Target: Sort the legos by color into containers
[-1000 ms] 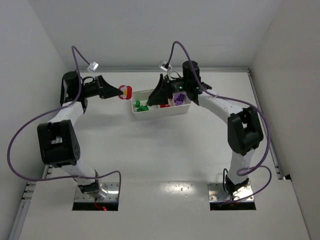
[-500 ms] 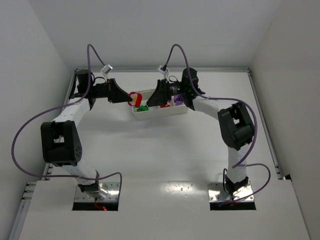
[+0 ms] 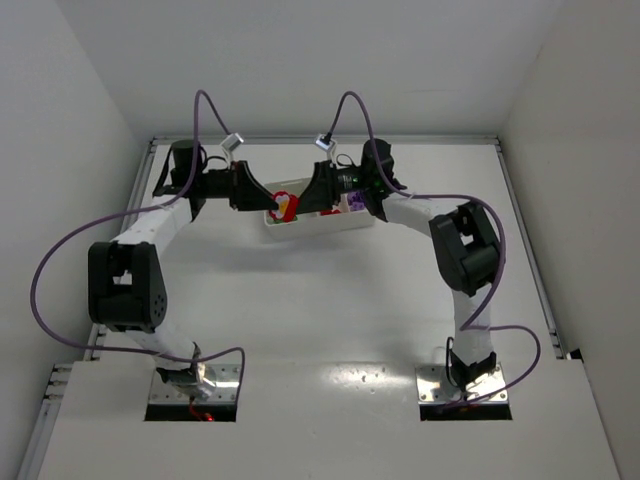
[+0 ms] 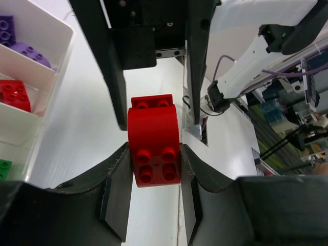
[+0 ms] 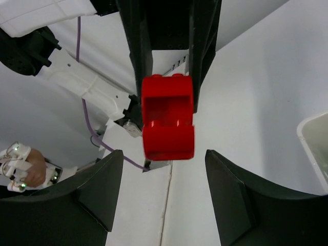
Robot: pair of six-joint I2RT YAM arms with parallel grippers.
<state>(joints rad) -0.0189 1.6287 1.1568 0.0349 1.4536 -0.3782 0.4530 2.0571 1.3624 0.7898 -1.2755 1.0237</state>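
Shifted rightward since a second ago, my left claw (image 3: 283,206) now hangs at the left end of the white tray (image 3: 335,225), clamped on a red lego clump (image 4: 154,146). My right claw (image 5: 164,154) stands wide, facing that clump without touching it.

Left hand (image 4: 154,165) clenched, right hand (image 5: 164,187) spread.

A white table (image 3: 320,290) sits between plain white walls (image 3: 300,70).
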